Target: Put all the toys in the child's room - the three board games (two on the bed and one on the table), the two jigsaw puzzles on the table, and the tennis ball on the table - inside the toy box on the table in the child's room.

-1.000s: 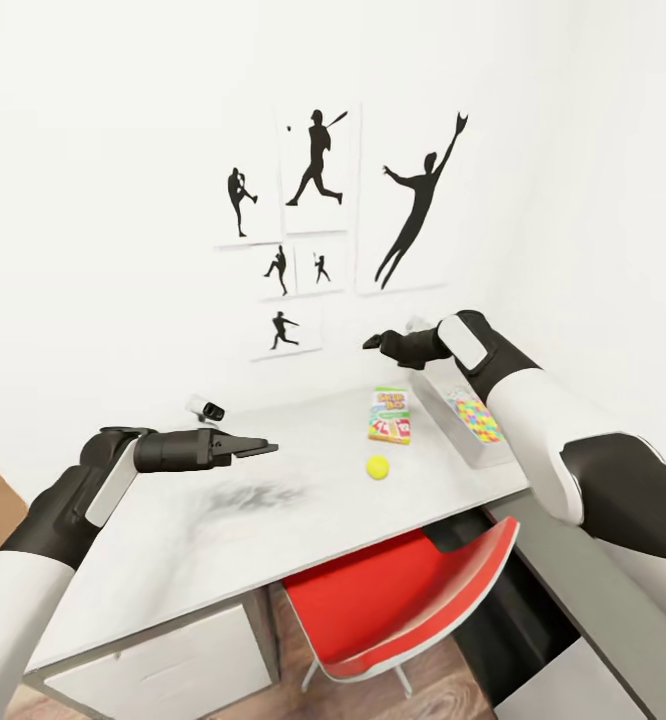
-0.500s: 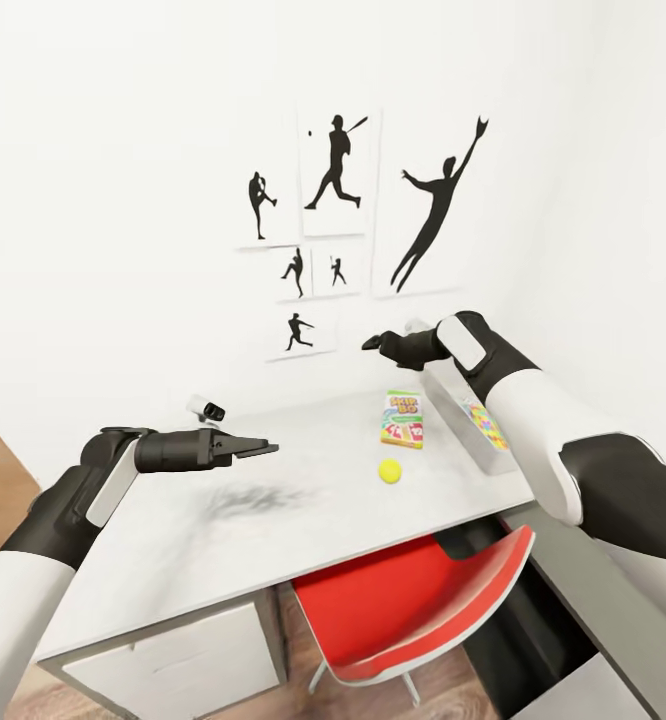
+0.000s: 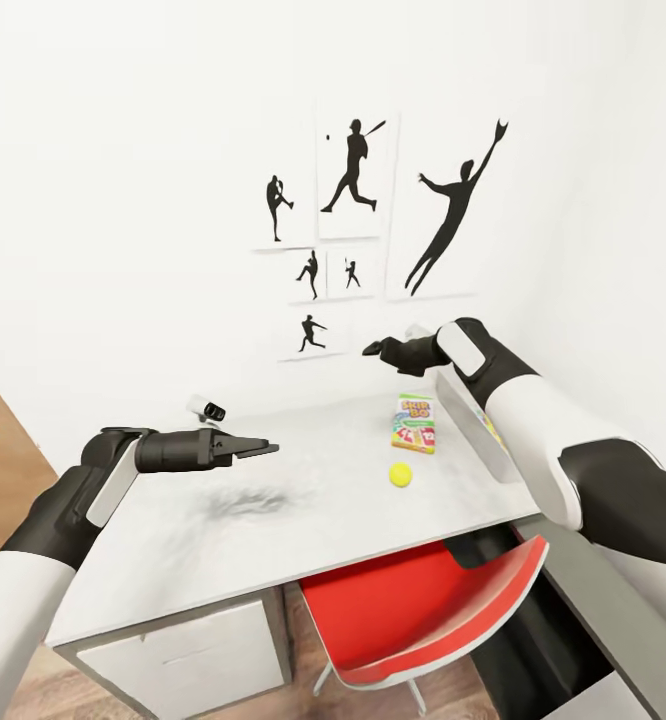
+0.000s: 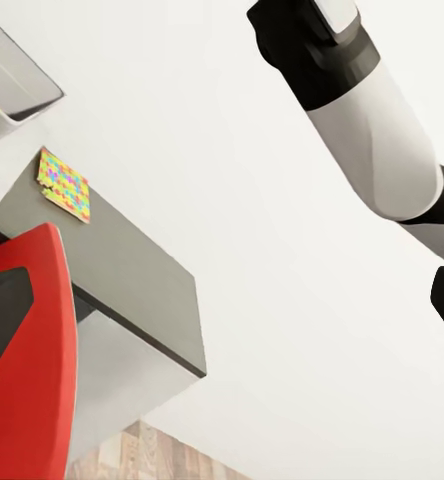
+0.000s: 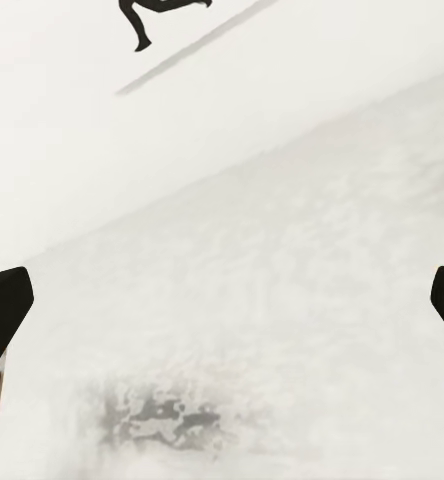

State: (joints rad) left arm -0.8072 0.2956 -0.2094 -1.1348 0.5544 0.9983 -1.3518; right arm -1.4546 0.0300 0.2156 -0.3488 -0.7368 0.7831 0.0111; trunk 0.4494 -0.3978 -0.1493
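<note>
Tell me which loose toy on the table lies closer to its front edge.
The tennis ball: small, round and yellow, it sits nearer the table's front edge than the flat printed board game, which lies behind it towards the wall.

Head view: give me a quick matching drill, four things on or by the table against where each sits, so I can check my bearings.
Things:
1. tennis ball
2. board game
3. red chair
4. left gripper

Places:
A. tucked under the table's front edge
B. held in the air above the tabletop's left part
C. flat on the tabletop, farther from the robot than the yellow item
D. on the tabletop, just nearer the robot than the printed box

Pairs: 1-D, 2-C, 3-A, 4-B
</note>
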